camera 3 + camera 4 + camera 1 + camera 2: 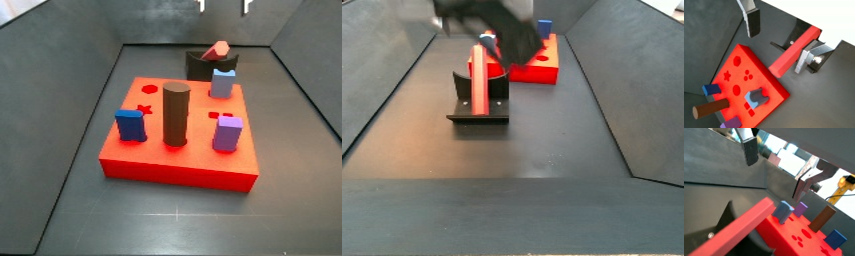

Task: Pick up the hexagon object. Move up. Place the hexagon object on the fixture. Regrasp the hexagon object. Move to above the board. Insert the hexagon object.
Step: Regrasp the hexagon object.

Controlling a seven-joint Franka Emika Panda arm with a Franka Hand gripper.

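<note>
The hexagon object (pixel 478 85), a long salmon-pink rod, rests tilted on the dark fixture (pixel 480 112), apart from both fingers. In a side view its end (pixel 218 48) pokes above the fixture (pixel 201 66) just behind the board (pixel 187 160). My gripper (pixel 777 52) hangs open above the rod, one pad on either side with wide gaps. In both wrist views the rod (pixel 737 235) runs below the fingers (pixel 749 150). The gripper's tips (pixel 223 5) only just show at the top edge of a side view. In a side view the gripper (pixel 489 25) is a dark blur.
On the red board stand a dark brown peg (pixel 175 115), a blue block (pixel 130 124), a purple block (pixel 227 132) and a light-blue peg (pixel 222 83). Dark sloping walls (pixel 80 90) enclose the floor on both sides.
</note>
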